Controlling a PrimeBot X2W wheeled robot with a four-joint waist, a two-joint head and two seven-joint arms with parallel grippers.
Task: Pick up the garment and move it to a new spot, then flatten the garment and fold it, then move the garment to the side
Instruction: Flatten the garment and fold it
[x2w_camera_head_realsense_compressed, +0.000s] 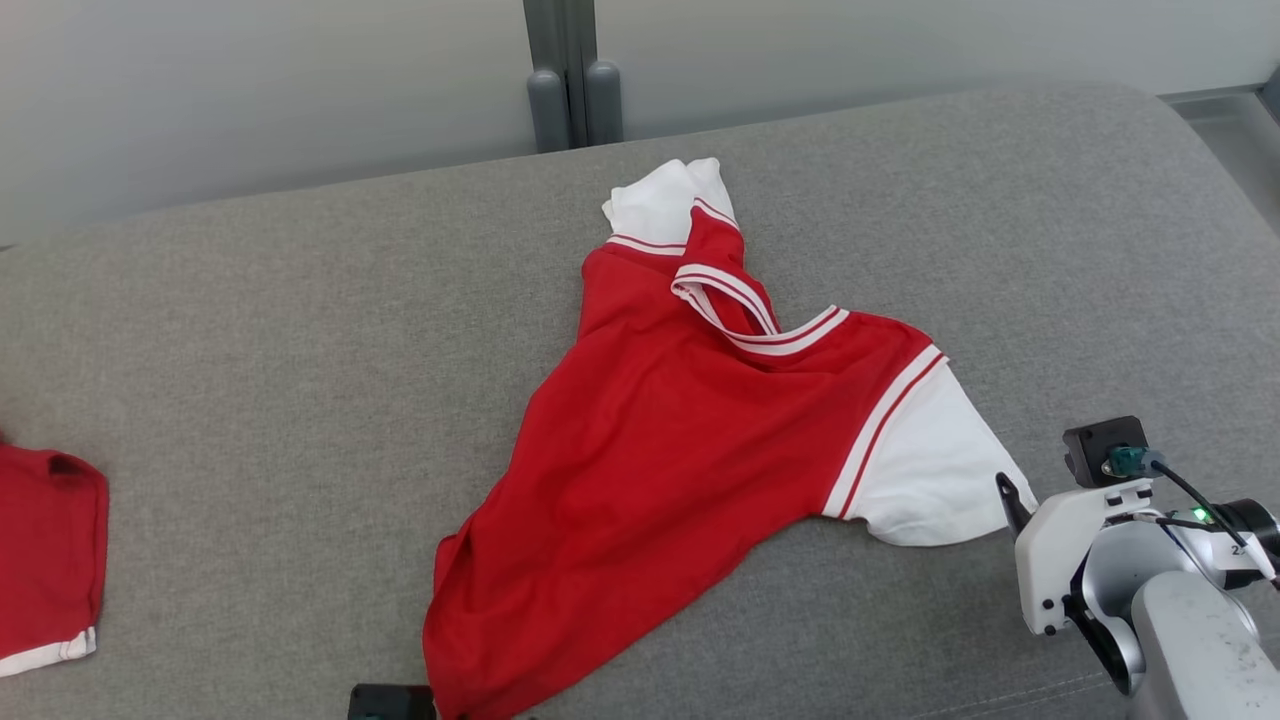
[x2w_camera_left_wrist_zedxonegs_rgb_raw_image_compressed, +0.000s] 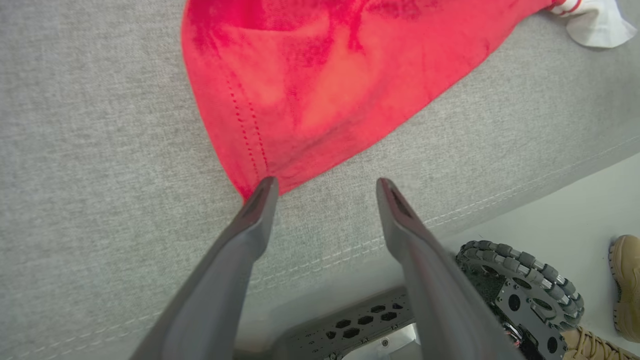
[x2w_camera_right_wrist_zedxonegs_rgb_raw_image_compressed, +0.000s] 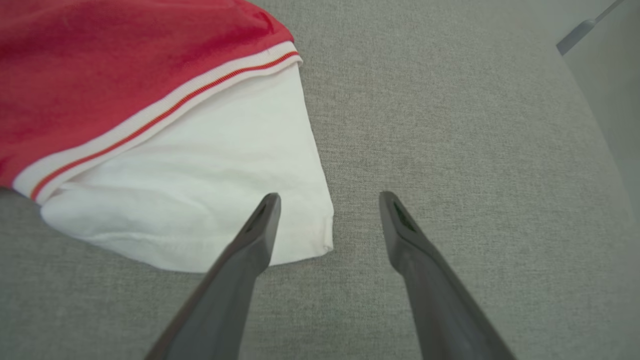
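Shirt (x2w_camera_head_realsense_compressed: 680, 440) is lying rumpled on the cushion (x2w_camera_head_realsense_compressed: 250, 350), its hem (x2w_camera_left_wrist_zedxonegs_rgb_raw_image_compressed: 245, 172) sitting at the left gripper's (x2w_camera_left_wrist_zedxonegs_rgb_raw_image_compressed: 325, 187) left fingertip, its sleeve (x2w_camera_right_wrist_zedxonegs_rgb_raw_image_compressed: 200, 210) at the right gripper's (x2w_camera_right_wrist_zedxonegs_rgb_raw_image_compressed: 327, 200) left fingertip. Risk: both grippers are gaping wide, gripping nothing, mostly straddling bare cushion; closing here is likely pinching a sliver that slips on lift. Both arms are angling down at the cloth's edges

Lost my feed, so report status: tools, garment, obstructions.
Left tool open at red hem corner. Right tool open by white sleeve. Garment crumpled on cushion, ungripped. Second garment far left.
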